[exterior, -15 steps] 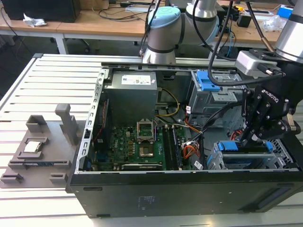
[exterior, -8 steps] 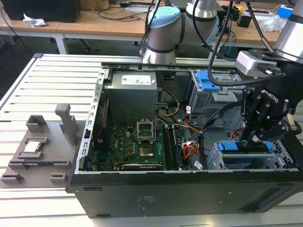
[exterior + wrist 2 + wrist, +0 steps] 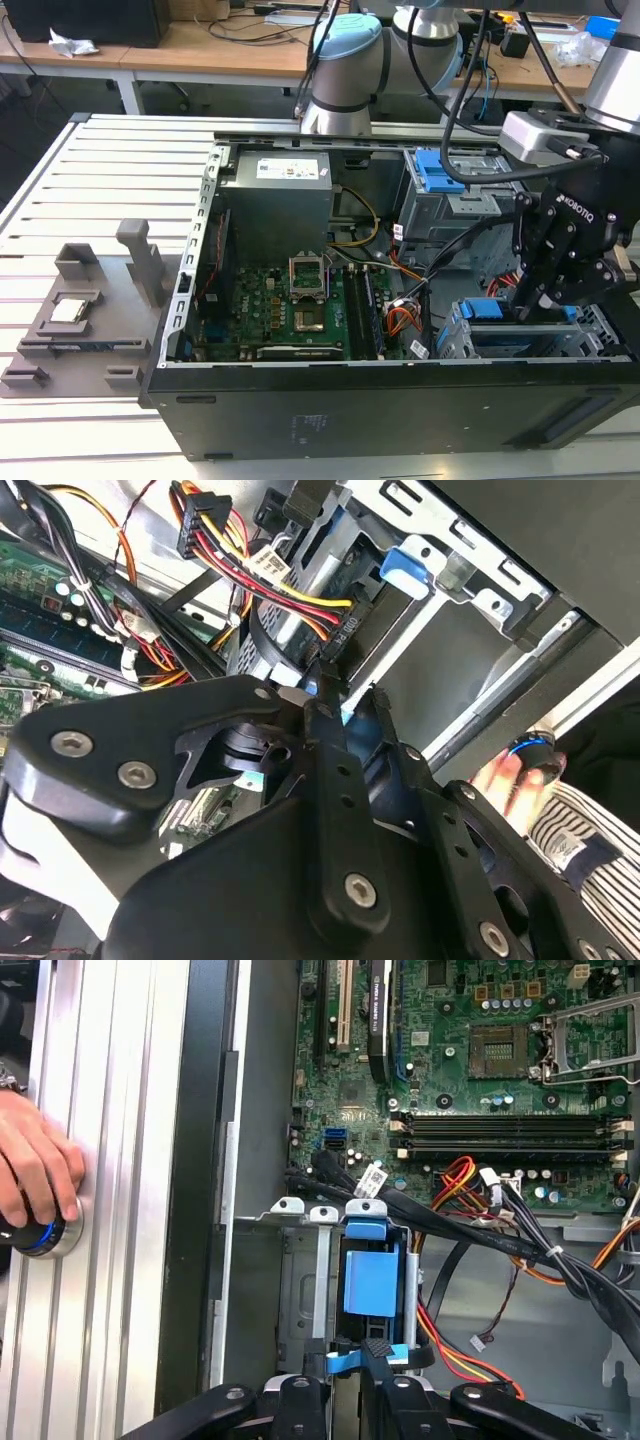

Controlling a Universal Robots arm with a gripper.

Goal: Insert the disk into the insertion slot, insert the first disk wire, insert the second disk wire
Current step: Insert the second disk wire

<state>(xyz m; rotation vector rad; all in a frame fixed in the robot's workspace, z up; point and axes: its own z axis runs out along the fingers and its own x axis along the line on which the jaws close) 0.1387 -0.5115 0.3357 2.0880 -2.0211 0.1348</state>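
Observation:
The disk (image 3: 490, 310), in its blue carrier (image 3: 370, 1272), lies inside the insertion slot (image 3: 462, 338) at the case's corner on the exterior view's right. My black gripper (image 3: 528, 298) hangs at the disk's end. In the second wrist view its fingers (image 3: 322, 742) stand close together about the light blue tab of the disk's carrier (image 3: 345, 1361). Just ahead of the gripper (image 3: 348, 708) a black connector (image 3: 337, 632) with red, yellow and black leads sits at the disk's end. The gripper (image 3: 348, 1385) is at the cage (image 3: 298, 1290).
A taller cage with a blue latch (image 3: 440, 175) stands behind the gripper. Cable bundles (image 3: 520, 1240) cross beside the slot, near the motherboard (image 3: 290, 310) and power supply (image 3: 275, 200). A person's hand (image 3: 35, 1175) rests on a blue-ringed button. A grey fixture (image 3: 80, 320) lies at the exterior view's left.

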